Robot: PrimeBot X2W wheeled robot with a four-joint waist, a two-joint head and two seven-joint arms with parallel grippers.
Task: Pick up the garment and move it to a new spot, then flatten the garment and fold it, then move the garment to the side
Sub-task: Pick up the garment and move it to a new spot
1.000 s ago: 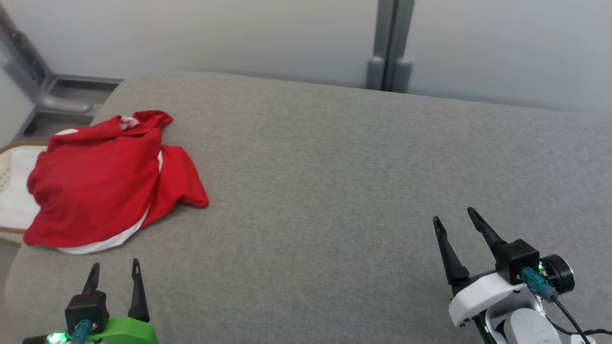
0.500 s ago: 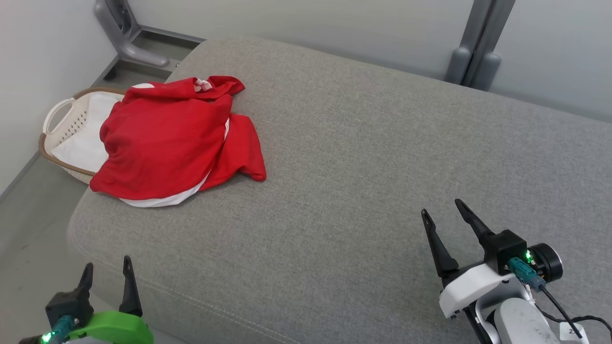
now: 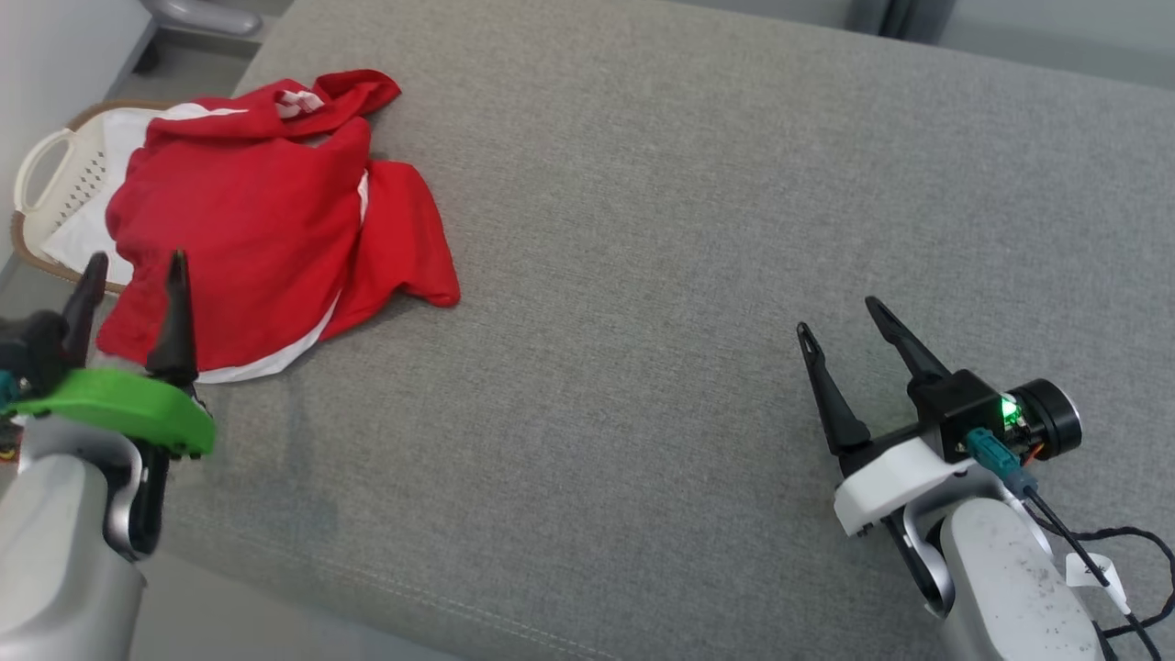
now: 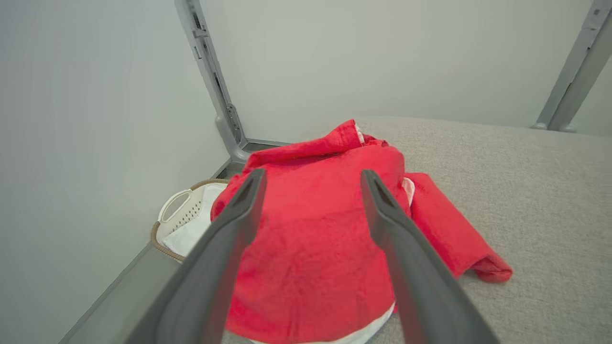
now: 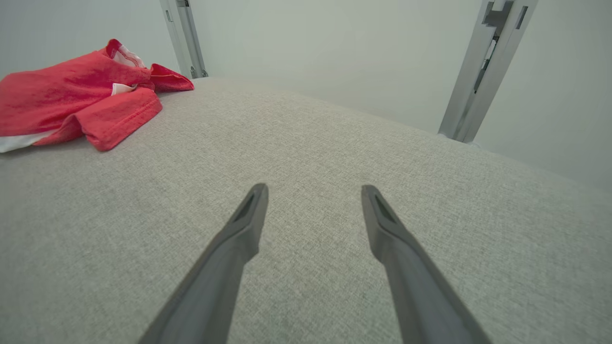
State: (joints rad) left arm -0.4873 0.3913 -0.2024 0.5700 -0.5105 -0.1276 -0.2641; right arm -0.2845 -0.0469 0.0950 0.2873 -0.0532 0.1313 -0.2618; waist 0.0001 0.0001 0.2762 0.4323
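Observation:
The garment [image 3: 248,220] is a crumpled red shirt with white trim, lying at the far left corner of the grey cushion [image 3: 688,229]. My left gripper [image 3: 136,262] hovers open at the garment's near left edge, its fingers apart and empty. In the left wrist view the garment [image 4: 315,239] lies just ahead between the spread fingers of that gripper [image 4: 311,174]. My right gripper [image 3: 837,312] stands open over bare cushion at the right, well away from the garment. The right wrist view has the garment [image 5: 76,100] at the far left and that gripper [image 5: 313,188] open.
A cream laundry basket [image 3: 46,174] with a brown rim sits on the floor just left of the cushion, partly under the garment's overhang; it also shows in the left wrist view as the basket [image 4: 184,217]. Grey frame posts [image 5: 483,71] and pale walls stand behind.
The head camera has tilted down and shifted. My left gripper has risen and come forward to the garment's near edge. The right gripper stays open over the cushion.

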